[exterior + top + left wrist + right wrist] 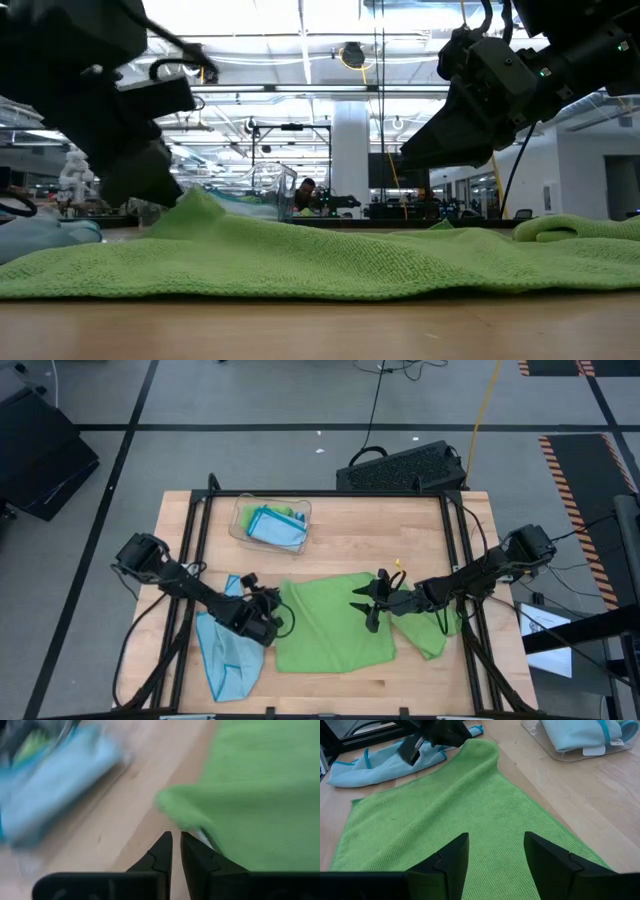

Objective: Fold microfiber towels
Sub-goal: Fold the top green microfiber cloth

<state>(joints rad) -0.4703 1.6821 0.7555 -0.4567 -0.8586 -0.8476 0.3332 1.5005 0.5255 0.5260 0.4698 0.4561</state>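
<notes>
Green towel (pixel 330 625) lies spread mid-worktop (pixel 400 525), and the left tool (pixel 272 615) looks pinched nearly shut on its raised left corner. The right tool (pixel 368 603) hovers half open over the opposite edge. Looks like the fold's starting; next it'd need that corner carried across. The towel's roughly square, no real long axis. A blue towel (pixel 228 650) sits just beside it.

both arms are matte black, built of chunky jointed segments with thin black cables looping along them above the wooden table (pixel 420 530). the left gripper (pixel 175 851) has two flat, dark, tapering fingers with notched inner edges. the right gripper (pixel 495 857) carries broader, angular black fingers on a black crossbar.
</notes>
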